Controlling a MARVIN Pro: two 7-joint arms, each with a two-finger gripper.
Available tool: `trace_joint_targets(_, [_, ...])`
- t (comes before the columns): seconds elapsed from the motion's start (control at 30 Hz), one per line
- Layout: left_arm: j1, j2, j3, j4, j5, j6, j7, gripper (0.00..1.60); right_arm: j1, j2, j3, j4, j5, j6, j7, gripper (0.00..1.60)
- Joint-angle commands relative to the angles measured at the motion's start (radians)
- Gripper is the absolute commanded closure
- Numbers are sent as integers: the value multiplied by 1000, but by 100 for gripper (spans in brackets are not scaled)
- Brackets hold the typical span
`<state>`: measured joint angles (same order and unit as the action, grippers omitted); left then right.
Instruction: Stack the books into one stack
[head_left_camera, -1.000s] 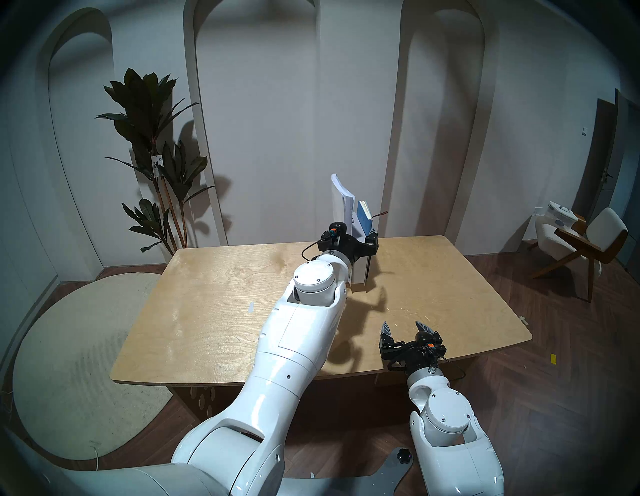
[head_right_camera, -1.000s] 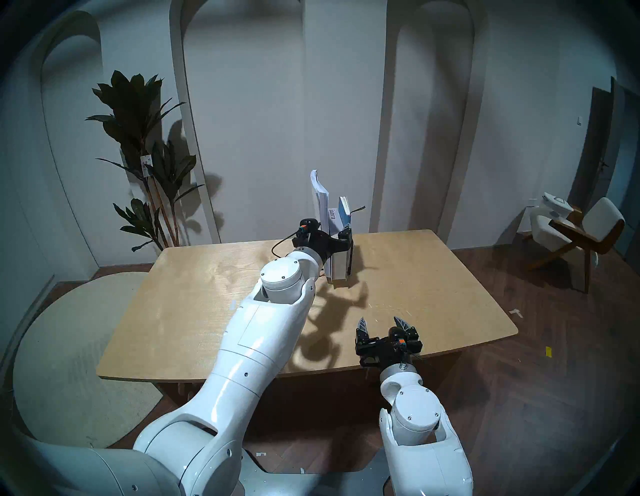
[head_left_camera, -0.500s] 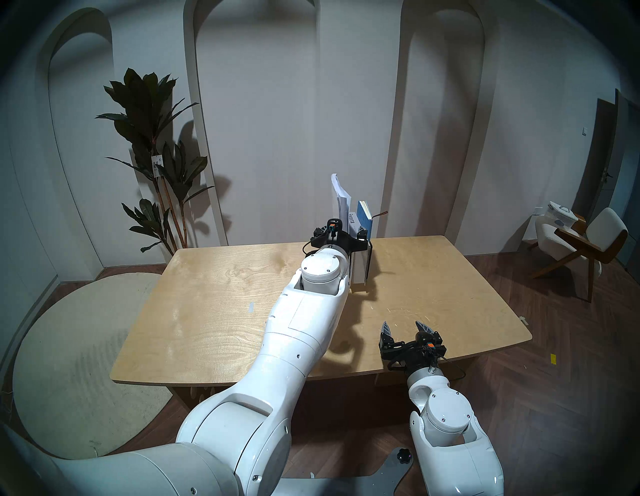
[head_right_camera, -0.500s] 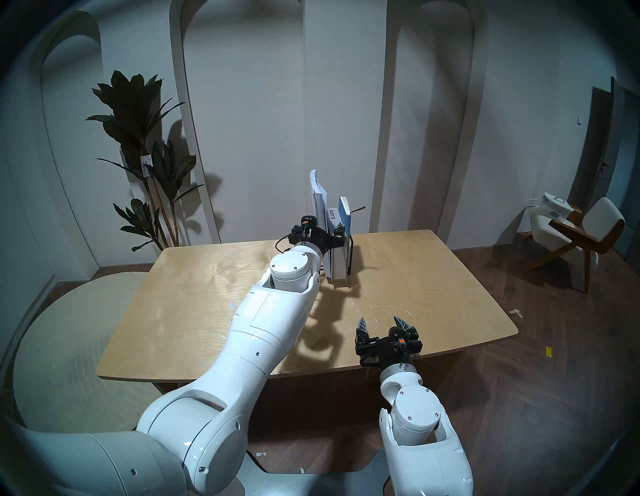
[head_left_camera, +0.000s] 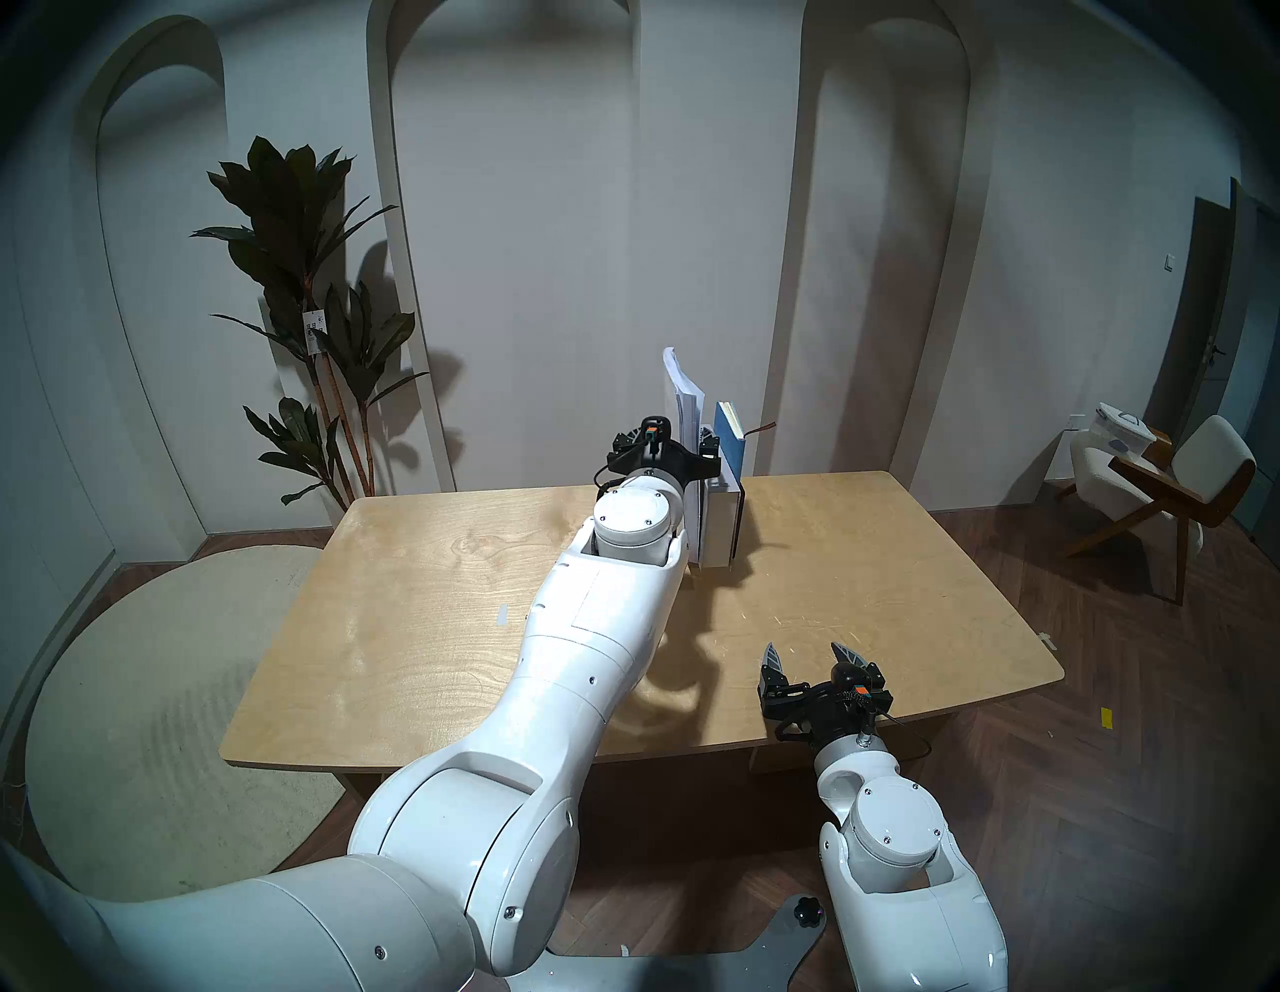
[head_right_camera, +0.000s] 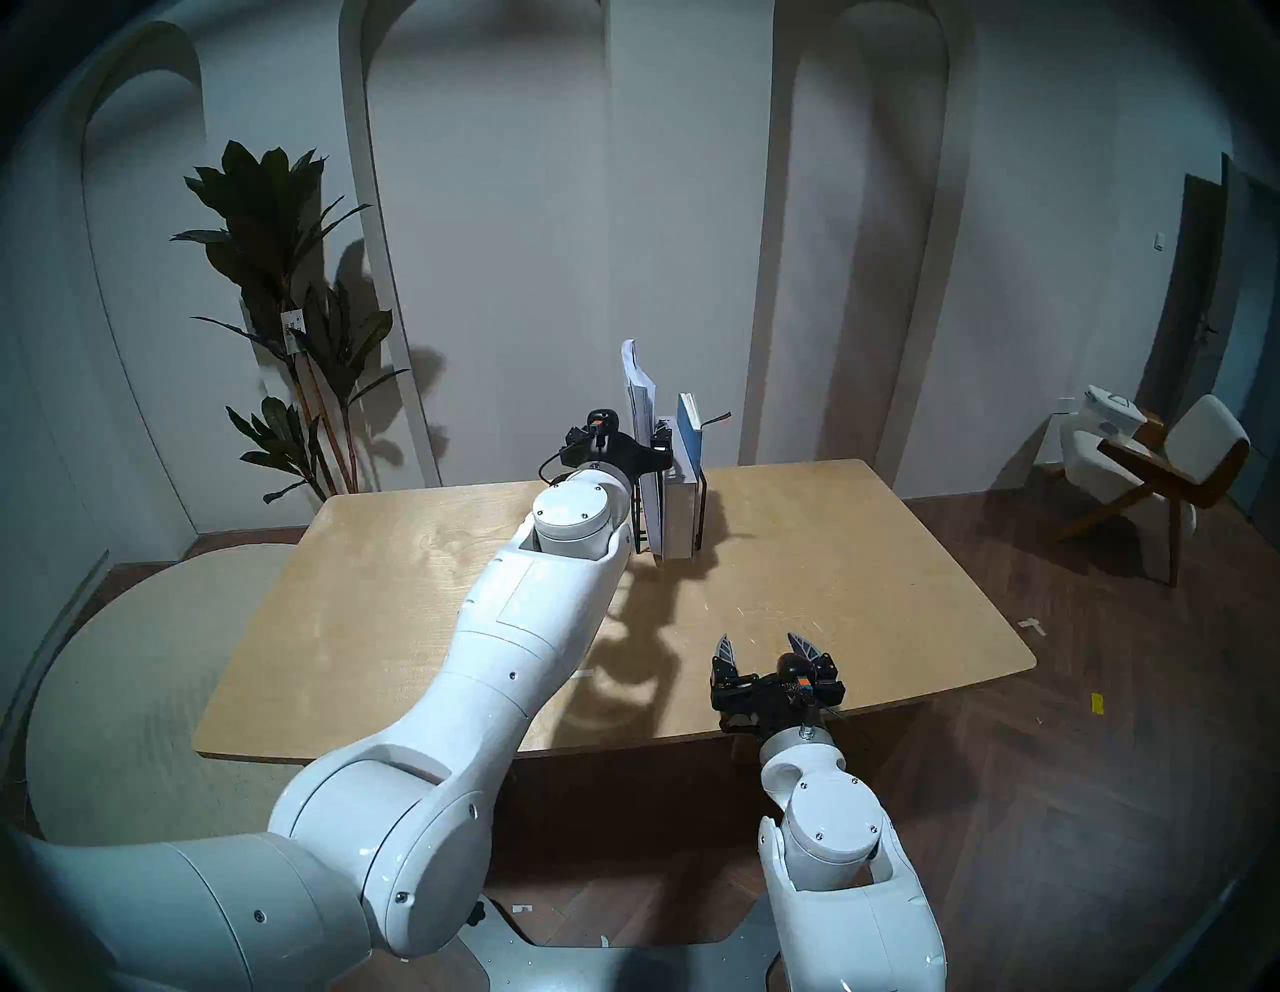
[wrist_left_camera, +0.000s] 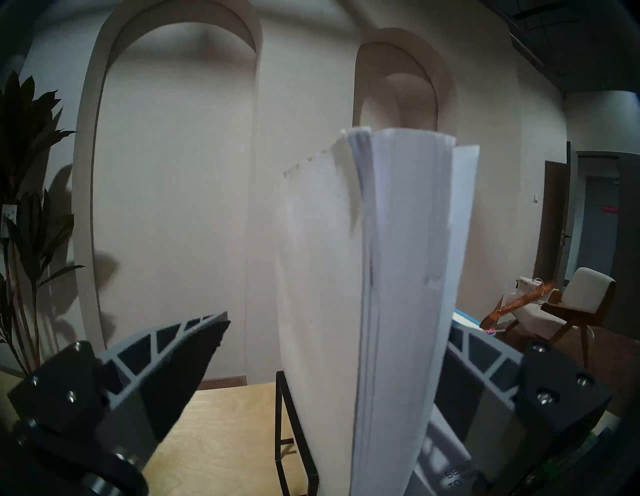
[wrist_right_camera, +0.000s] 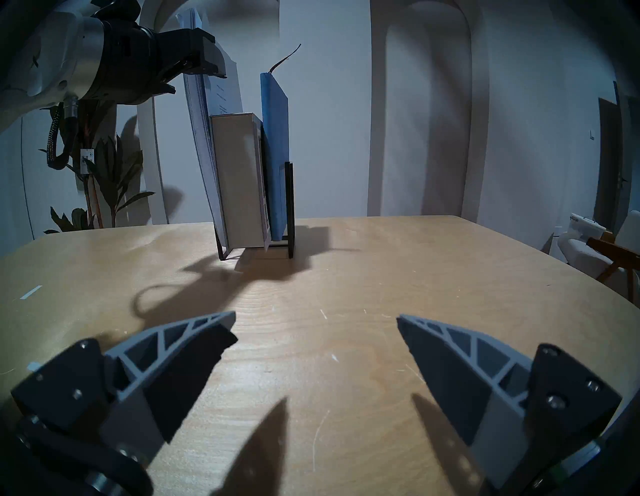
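Left claw (wrist_left_camera: 332, 332) gapes astride white softcover's (wrist_left_camera: 398, 277) upright edge.

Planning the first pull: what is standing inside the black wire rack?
Three upright books stand in the black wire rack: a tall white softcover, a thick white-grey book, a blue book. The open left pincer straddles the softcover. The rack's floor is partly visible.

On the wooden bench (wrist_right_camera: 346, 277), a black wire-frame rack (wrist_right_camera: 289, 207) holds three upright books: tall white softcover (wrist_right_camera: 197, 138) leftmost, thick white-grey book (wrist_right_camera: 239, 180) in the middle, thin blue book (wrist_right_camera: 275, 121) rightmost.
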<state>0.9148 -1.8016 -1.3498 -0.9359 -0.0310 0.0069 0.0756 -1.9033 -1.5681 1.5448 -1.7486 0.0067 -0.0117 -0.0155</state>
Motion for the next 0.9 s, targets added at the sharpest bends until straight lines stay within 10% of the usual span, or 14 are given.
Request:
trace_joint_targets(0.0, [-63, -1, -5, 24, -33, -54, -77, 24, 2, -1, -3, -26, -1, -3, 0, 0])
trace_joint_targets(0.03, [-63, -1, -6, 28, -37, -62, -85, 88, 2, -1, -3, -26, -1, -4, 0, 0])
trace_joint_targets(0.1, [-61, 3, -4, 27, -47, -68, -122, 160, 2, -1, -3, -26, -1, -4, 0, 0])
trace_joint_targets(0.87, [-36, 25, 44, -138, 34, -183, -78, 160, 5, -1, -2, -21, 0, -5, 0, 0])
